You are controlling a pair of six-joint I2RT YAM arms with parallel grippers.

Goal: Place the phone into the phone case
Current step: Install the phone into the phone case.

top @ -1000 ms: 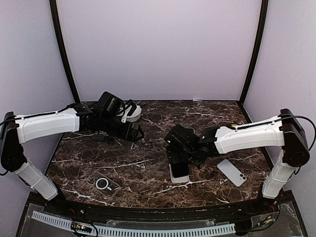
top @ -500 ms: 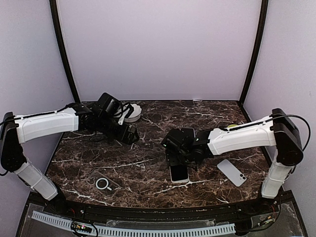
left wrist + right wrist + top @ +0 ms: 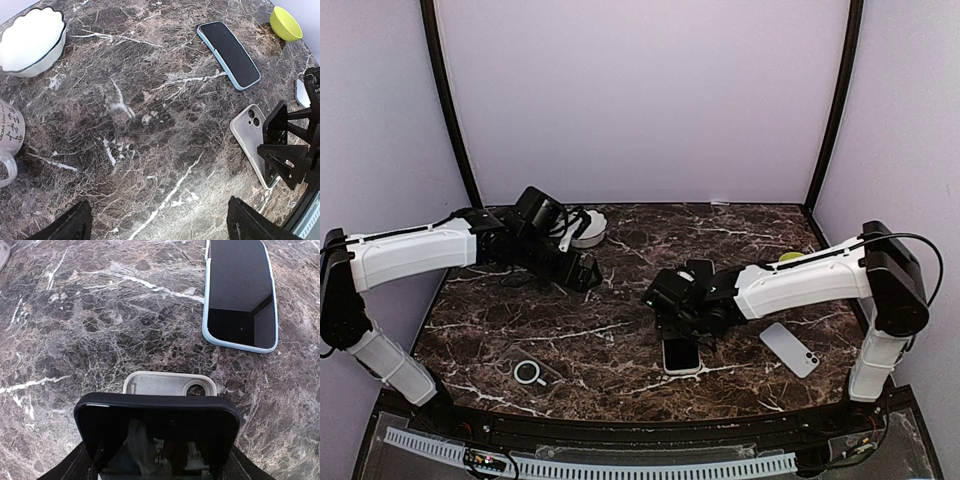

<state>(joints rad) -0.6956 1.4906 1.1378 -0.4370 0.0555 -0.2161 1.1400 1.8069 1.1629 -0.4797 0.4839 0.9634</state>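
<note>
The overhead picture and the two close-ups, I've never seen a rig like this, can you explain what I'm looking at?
These are two white robot arms bolted at the near edge of a marble table, each ending in a two-finger gripper. The wide picture comes from a fixed camera above and behind them; the close-ups come from cameras on the wrists, looking past the fingers. The right gripper holds a black phone tilted above a pale, empty phone case lying on the table. The left gripper is open and holds nothing. Also lying there: a phone in a light blue case, another pale phone or case, a clear case with a ring, a white bowl, a green bowl and a mug.
</note>
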